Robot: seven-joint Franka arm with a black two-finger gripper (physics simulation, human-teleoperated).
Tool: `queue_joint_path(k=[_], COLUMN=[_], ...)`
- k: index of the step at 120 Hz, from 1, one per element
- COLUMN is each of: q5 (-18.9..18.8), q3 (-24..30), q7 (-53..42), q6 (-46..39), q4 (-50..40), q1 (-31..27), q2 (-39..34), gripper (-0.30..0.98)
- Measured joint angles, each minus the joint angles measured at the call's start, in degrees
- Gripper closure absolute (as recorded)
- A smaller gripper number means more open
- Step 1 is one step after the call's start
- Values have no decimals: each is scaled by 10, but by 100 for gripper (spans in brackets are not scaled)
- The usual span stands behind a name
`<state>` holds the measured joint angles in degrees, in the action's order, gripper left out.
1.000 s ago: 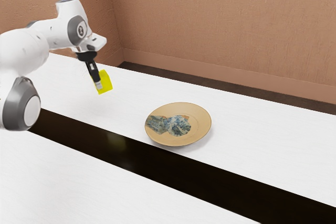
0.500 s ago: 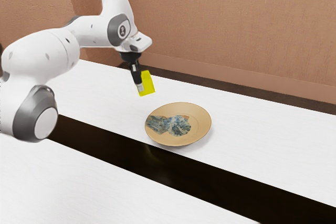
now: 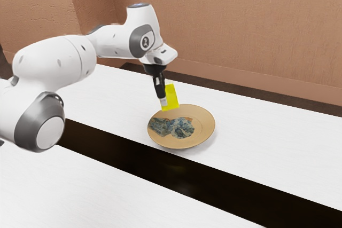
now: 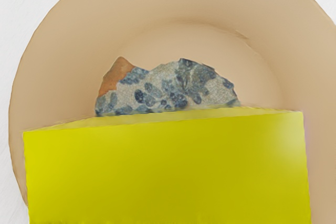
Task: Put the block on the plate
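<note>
From over here, the gripper [image 3: 163, 101] hides one side of the block [image 3: 172, 96], which covers a sliver of the plate [image 3: 204, 124]. The exterior view's left edge crops the arm [image 3: 51, 62]. The wrist view crops block and plate; the block masks some blue pattern [image 4: 176, 86].

The plate [image 3: 204, 126] lies on the counter [image 3: 262, 132]. Above the plate is the block [image 3: 171, 97], in the pincer [image 3: 163, 101]. From the plate, the arm [image 3: 53, 62] is toward the exterior view's left, the band [image 3: 214, 186] before, the wall [image 3: 240, 25] behind.
</note>
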<state>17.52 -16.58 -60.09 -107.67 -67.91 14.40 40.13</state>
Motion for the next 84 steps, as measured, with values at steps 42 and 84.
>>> queue_joint_path(k=[42,84], q5=[7,9], q3=[13,21], q7=[2,3], q6=[-31,-48], q4=[-20,-32], q1=[0,-1], q2=[19,30], gripper=[31,29])
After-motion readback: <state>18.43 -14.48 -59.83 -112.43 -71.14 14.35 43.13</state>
